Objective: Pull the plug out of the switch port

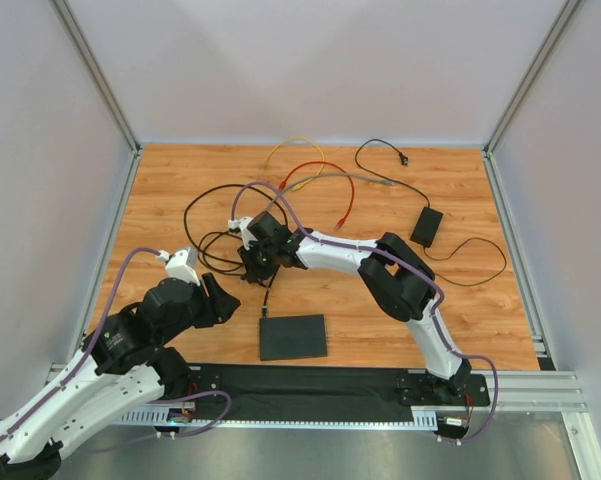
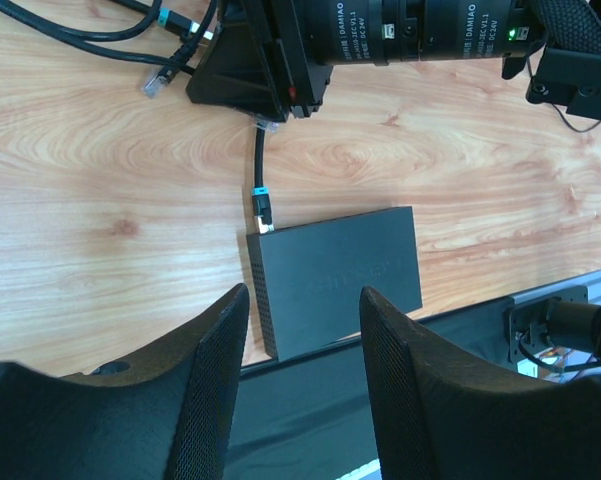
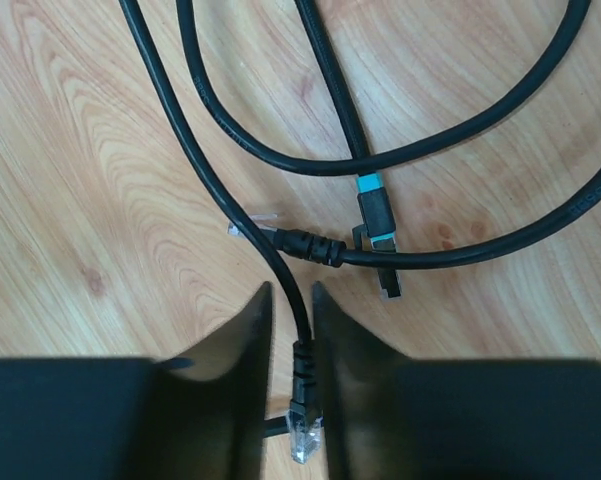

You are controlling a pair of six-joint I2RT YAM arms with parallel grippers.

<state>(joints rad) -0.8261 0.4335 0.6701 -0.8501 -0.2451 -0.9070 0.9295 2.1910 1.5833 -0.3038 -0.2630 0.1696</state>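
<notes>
The switch [image 1: 292, 337], a flat black box, lies near the table's front edge; it also shows in the left wrist view [image 2: 335, 280]. A plug with a teal band [image 2: 264, 210] sits in a port at its far left corner [image 1: 264, 313]. Its black cable runs up under my right gripper [image 1: 261, 268]. My right gripper [image 3: 290, 330] is closing on a black cable [image 3: 298, 330] just above a clear plug [image 3: 305, 440]. My left gripper [image 2: 302, 350] is open and empty, hovering left of the switch [image 1: 225, 298].
Several black cable loops [image 1: 210, 215] and loose plugs [image 3: 378, 215] lie around my right gripper. Red [image 1: 348, 190] and yellow [image 1: 295, 142] cables lie farther back. A black power adapter [image 1: 427, 226] with a thin cord sits at the right. A black mat [image 1: 310, 385] runs along the front.
</notes>
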